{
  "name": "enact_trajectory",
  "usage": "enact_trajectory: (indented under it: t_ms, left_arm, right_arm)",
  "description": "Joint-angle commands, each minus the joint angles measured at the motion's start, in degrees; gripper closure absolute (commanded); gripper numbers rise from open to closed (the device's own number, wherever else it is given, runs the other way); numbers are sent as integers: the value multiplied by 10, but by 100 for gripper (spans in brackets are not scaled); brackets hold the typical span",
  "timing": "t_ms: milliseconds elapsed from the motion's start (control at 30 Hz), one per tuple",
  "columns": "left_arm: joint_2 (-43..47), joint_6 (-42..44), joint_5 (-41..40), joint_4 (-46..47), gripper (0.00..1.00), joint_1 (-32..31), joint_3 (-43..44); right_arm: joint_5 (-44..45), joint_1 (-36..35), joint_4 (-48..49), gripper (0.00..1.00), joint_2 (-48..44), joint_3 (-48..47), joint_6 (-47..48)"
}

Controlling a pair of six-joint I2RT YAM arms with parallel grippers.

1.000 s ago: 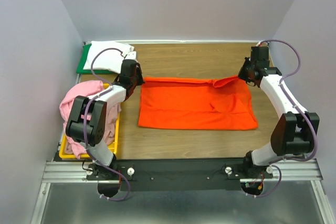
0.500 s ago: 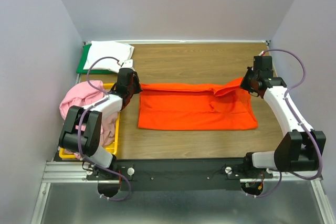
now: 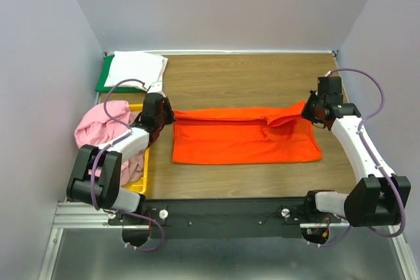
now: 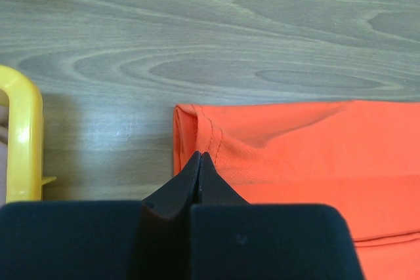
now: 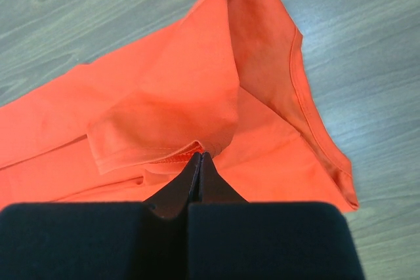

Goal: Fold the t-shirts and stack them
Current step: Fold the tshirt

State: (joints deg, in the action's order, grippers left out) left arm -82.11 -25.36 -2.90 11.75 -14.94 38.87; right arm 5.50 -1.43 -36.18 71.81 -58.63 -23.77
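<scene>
Top external: the orange shirt (image 3: 246,139) lay spread sideways across the middle of the wooden table (image 3: 249,77). It was bright and plain, with its far edge doubled over into a narrow band.
left gripper (image 3: 168,117): tips pressed together on the shirt's far left corner, pinching the cloth.
right gripper (image 3: 306,111): same deal at the far right corner, where the cloth bunched into a loose flap.
left wrist view: showed what the top one couldn't, a stitched hem curling right at the closed tips. A bit of yellow bin (image 3: 136,186) rim sat off to the left.
right wrist view: up close, that flap had its own stitched hem, and the tips were nipped right on it.
white shirt (image 3: 136,69): folded, sitting on a folded green shirt (image 3: 103,82) in the far left corner.
pink cloth (image 3: 98,122): heaped in the bin on the left. The left arm crossed in front of it, so I couldn't tell how many shirts were in there.
</scene>
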Motion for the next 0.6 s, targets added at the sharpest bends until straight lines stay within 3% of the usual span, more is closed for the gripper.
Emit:
enact_trajectory:
  t_ms: [0, 367, 433, 533, 567]
  left_arm:
    - [26, -9, 10, 13, 100, 3, -18]
    - [76, -35, 4, -4, 98, -4, -68]
    - [86, -39, -5, -22, 79, -4, -71]
    - [109, -43, -24, -49, 37, -6, -68]
    - [122, -43, -29, -55, 33, -7, -62]
  right_arm:
    - [6, -2, -25, 100, -26, 17, -7]
    - [5, -3, -57, 100, -55, 51, -10]
    - [-3, -4, -70, 93, -61, 55, -10]
    - [-1, -6, -85, 52, -65, 55, -11]
    - [-1, -6, -94, 47, -69, 52, -9]
